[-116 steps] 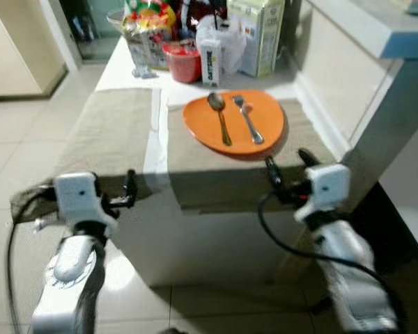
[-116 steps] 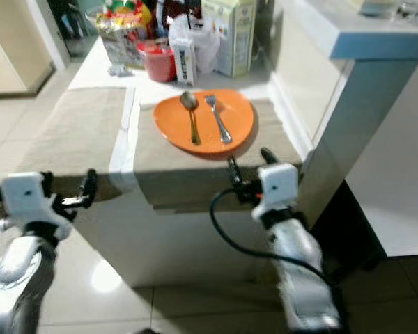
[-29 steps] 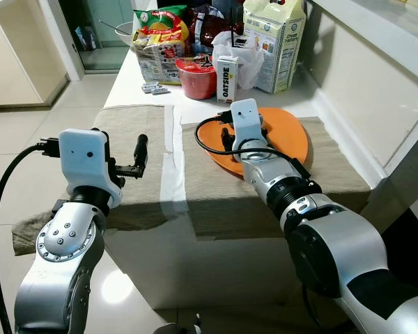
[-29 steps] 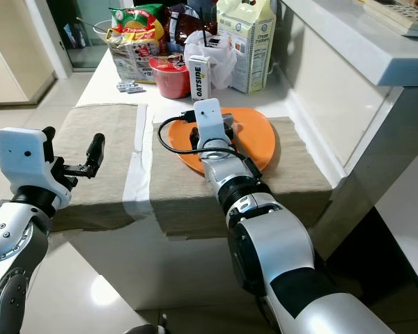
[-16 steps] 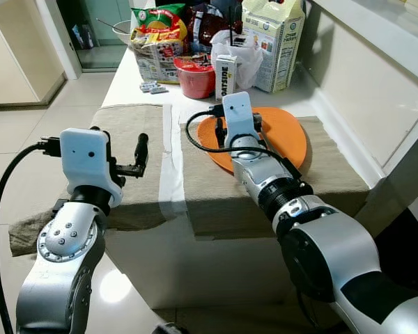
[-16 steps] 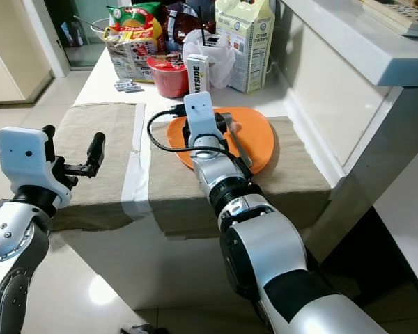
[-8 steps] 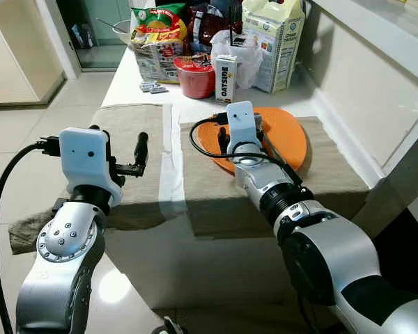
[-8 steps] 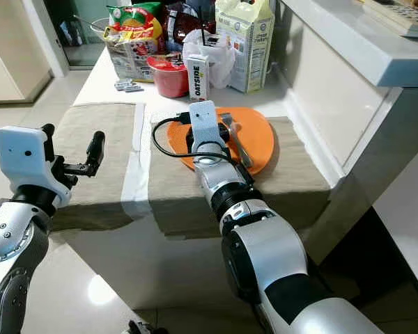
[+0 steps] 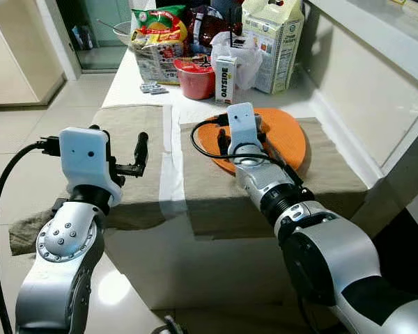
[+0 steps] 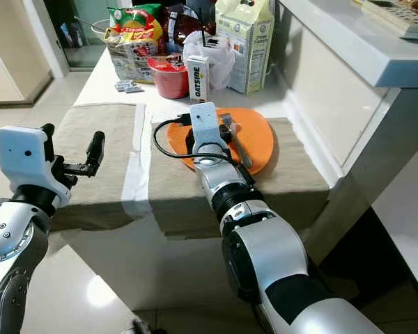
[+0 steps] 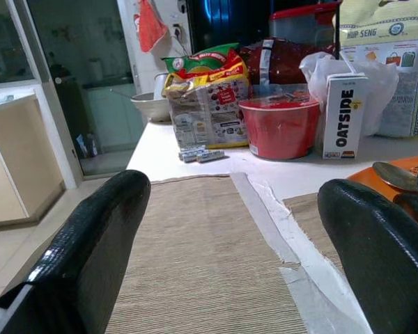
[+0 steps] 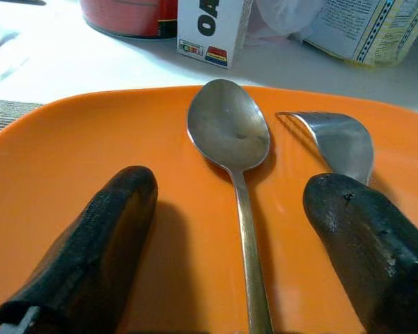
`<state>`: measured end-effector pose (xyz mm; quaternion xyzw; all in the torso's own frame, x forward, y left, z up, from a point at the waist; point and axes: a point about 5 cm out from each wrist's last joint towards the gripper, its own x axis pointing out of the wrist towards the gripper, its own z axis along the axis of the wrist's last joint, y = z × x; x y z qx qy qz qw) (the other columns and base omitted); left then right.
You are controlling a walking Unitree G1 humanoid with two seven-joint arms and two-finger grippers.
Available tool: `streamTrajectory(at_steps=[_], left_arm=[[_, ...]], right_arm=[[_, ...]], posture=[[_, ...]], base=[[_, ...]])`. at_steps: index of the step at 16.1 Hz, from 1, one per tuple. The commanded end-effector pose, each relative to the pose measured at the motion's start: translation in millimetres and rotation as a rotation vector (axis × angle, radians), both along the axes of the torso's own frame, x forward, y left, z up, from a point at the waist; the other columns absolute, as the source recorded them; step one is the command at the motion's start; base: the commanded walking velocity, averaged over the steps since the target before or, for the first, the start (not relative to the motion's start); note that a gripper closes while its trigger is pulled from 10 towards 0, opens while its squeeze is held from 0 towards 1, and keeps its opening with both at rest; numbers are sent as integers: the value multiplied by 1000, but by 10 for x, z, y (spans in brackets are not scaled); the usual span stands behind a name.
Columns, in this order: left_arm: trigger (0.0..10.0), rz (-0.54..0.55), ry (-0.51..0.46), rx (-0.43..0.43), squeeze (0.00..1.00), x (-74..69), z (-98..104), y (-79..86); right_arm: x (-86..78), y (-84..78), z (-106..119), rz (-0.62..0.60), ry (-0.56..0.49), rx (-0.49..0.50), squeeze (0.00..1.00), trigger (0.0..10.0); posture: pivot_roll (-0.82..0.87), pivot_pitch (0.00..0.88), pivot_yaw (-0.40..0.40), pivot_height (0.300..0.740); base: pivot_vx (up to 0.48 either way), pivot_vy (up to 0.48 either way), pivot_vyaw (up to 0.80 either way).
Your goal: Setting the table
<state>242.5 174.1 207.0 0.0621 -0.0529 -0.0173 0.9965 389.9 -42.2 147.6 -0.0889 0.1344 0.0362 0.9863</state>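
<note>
Little has changed in half a second: seen from the head, the right gripper (image 9: 245, 136) is still held low over the orange plate (image 9: 292, 136), which lies on the right-hand placemat (image 9: 327, 163) near the table's front edge. The left gripper (image 9: 138, 154) is held over the bare left placemat (image 9: 129, 122).

In the right wrist view, the fingers (image 12: 104, 229) are spread wide, holding nothing, with the spoon (image 12: 231, 139) lying between them and the fork (image 12: 341, 139) beside it.

In the left wrist view, the fingers (image 11: 90, 243) are apart and empty.

Silver jointed arms carry white boxy wrist housings, black cables and black-fingered hands.
</note>
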Motion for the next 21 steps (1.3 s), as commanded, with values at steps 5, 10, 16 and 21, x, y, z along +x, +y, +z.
streamTrajectory(at_steps=[5,10,16,21], left_arm=[[10000,-2,3,22,0,16,9,11],[10000,0,1,30,0,20,13,19],[10000,0,1,34,0,28,16,22],[10000,-4,1,39,0,31,19,14]], right_arm=[[-85,-20,-223,-8,107,5,1000,10000],[-119,33,-269,16,138,29,0,4627],[-129,79,-268,39,140,60,0,0],[-129,75,-269,40,138,63,0,0]], posture=[[9,0,41,740],[9,0,41,740],[8,0,41,740],[5,2,43,740]], base=[[0,0,0],[0,0,0],[0,0,0],[0,0,0]])
